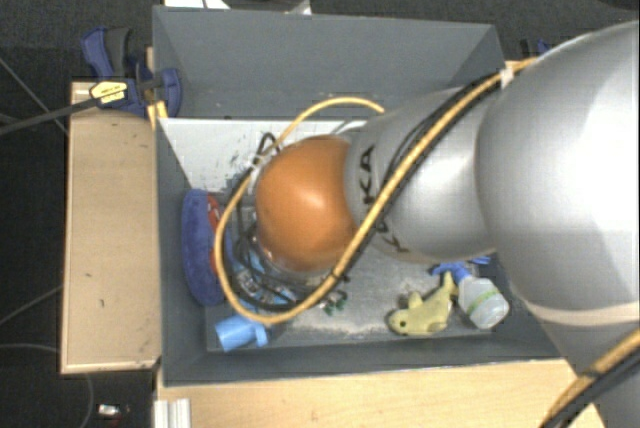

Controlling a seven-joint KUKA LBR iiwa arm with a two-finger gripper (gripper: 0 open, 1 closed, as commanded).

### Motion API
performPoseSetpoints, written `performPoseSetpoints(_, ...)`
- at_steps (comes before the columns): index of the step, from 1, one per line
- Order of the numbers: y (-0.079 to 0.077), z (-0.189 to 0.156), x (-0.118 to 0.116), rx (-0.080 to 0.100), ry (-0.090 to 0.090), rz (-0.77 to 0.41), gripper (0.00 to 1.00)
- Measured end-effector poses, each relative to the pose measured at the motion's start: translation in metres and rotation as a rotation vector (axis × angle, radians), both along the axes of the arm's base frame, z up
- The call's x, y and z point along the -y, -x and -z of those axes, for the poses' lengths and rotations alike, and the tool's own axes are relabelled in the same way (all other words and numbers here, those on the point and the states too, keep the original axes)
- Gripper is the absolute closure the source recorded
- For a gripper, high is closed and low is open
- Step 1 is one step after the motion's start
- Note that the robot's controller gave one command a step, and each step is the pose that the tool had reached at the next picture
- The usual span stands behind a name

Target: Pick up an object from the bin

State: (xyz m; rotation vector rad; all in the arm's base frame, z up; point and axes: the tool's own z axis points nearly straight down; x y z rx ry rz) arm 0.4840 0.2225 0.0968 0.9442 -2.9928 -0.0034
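The bin [330,66] holds a blue bundle [199,248] by its left wall and 1 yellow toy [424,312] beside 1 bottle [482,302] at its front edge. I cannot tell the claw's [258,268] state.

One overhead camera
We look down, slightly sideways, into the grey metal bin [330,66]; the silver arm [520,166] looms close at right.

Fairly bright, even light fell from overhead, laying a broad pale sheen along the silver arm [470,186] and a soft highlight on its orange cover [305,201], while the bin's [330,66] floor under that cover lay in deep shadow and a bare patch at its back glared white.
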Motion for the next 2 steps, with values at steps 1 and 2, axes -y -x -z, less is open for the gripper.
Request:
performPoseSetpoints(1,-0.003,-0.032,-0.001,0.009,-0.004,0.002,1.0)
performPoseSetpoints(2,0.0,-0.059,0.0,-0.001,0.0,0.003,1.0)
